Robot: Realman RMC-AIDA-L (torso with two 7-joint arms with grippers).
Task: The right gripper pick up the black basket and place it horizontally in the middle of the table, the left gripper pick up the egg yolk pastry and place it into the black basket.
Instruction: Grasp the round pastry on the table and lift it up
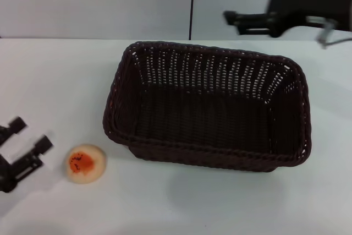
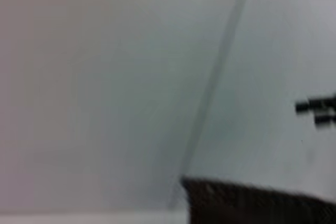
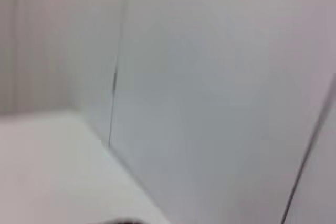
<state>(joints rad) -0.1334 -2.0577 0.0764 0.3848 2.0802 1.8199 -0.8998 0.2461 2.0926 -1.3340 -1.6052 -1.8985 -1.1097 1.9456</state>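
1. Head view shows the table, a plain white surface that runs back to a pale wall with a dark vertical seam.
2. On it sits the black basket, lying level with its open side up and its long side running across in front of me, roughly in the middle of the table. Nothing lies inside it. My left wrist view catches only a dark woven corner of it against the wall.
3. My right gripper hangs in the air above and beyond the basket's far right corner, well clear of the rim. Its fingers point toward my left, spread apart with nothing between them. My left wrist view shows two small dark finger ends of it far off.
4. My left gripper hovers low over the near left edge of the table, fingers parted and holding nothing, pointing toward the basket side.
5. Just beside those fingers, apart from them, lies the egg yolk pastry, orange-red patch facing up, on the bare table to the left of the basket's near left corner and outside it.
6. My right wrist view shows only the wall and a strip of the table.
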